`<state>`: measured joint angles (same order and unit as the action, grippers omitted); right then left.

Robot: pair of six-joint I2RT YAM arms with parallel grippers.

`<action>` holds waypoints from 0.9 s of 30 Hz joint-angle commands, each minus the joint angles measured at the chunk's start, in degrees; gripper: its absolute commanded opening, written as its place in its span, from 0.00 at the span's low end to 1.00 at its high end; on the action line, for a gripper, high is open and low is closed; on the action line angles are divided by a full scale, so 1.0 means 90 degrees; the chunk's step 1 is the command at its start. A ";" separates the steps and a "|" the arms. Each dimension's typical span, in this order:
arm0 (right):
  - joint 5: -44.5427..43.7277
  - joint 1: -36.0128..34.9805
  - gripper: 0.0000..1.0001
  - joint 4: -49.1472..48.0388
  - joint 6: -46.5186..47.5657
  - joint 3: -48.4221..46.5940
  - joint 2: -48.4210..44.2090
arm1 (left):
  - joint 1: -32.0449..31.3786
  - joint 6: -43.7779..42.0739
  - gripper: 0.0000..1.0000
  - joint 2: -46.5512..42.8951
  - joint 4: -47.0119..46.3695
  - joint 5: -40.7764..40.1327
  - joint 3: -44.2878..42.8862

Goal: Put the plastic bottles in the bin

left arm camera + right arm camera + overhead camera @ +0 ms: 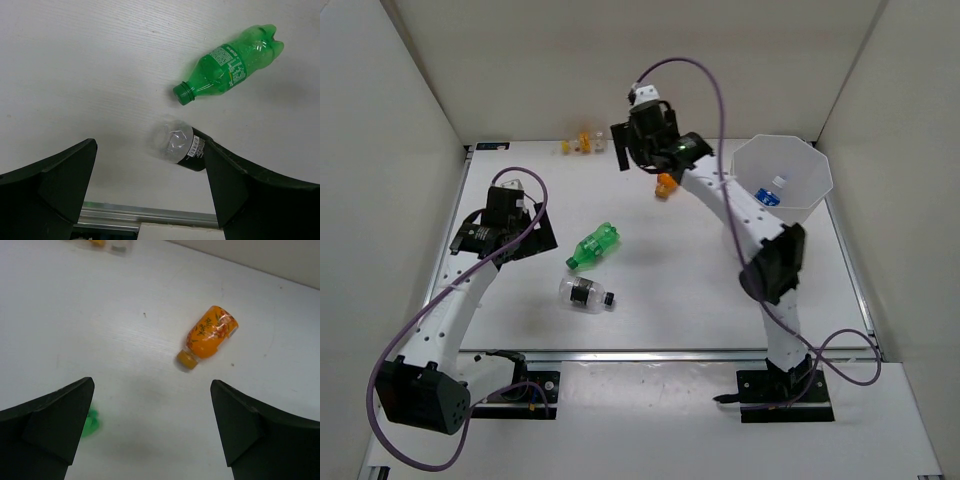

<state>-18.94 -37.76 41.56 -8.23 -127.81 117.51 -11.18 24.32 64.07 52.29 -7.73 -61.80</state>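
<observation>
We see both arms raised over the white counter, neither carrying anything. The left gripper is released, its dark fingers spread wide with a clear bottle in view between them. In the left wrist view, the green bottle lies on its side ahead of it, cap pointing toward the gripper. The clear bottle with the black label lies nearer, just beside the right-hand finger and partly hidden by it.

From above, the green bottle and the clear bottle with the black label lie close together but apart, near the middle of the counter, to the right of the left gripper.

The right gripper hangs over the far part of the counter, also released, jaws wide apart. Its wrist view shows the orange bottle lying on its side ahead of the fingers, untouched. From above, the orange bottle peeks out just beside the right arm.

The bin stands at the far right of the counter, and a blue bottle lies inside it. A few small bottles rest against the far edge; we cannot tell their details.
</observation>
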 commanded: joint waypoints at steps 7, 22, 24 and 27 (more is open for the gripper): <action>-0.1139 0.0679 0.99 0.1039 -0.1634 -0.2745 0.2694 | 0.0012 -0.0211 0.99 -0.0273 -0.0195 0.0263 0.0362; -0.1216 0.1061 0.99 -0.0263 -0.1858 -0.2380 0.3680 | 0.0021 -0.0182 0.99 -0.0078 -0.0449 0.0448 0.0587; -0.1207 0.1138 0.99 -0.0243 -0.2063 -0.2371 0.3798 | 0.0012 -0.0154 0.99 0.0000 -0.0488 0.0468 0.0587; -0.0963 0.1265 0.99 -0.0185 -0.2288 -0.2362 0.3964 | 0.0050 -0.0133 0.99 0.0010 -0.0566 0.0497 0.0655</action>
<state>-28.47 -27.81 41.12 -25.02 -147.57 152.07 -11.09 22.74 64.42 49.04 -4.45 -56.71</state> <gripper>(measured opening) 0.991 0.985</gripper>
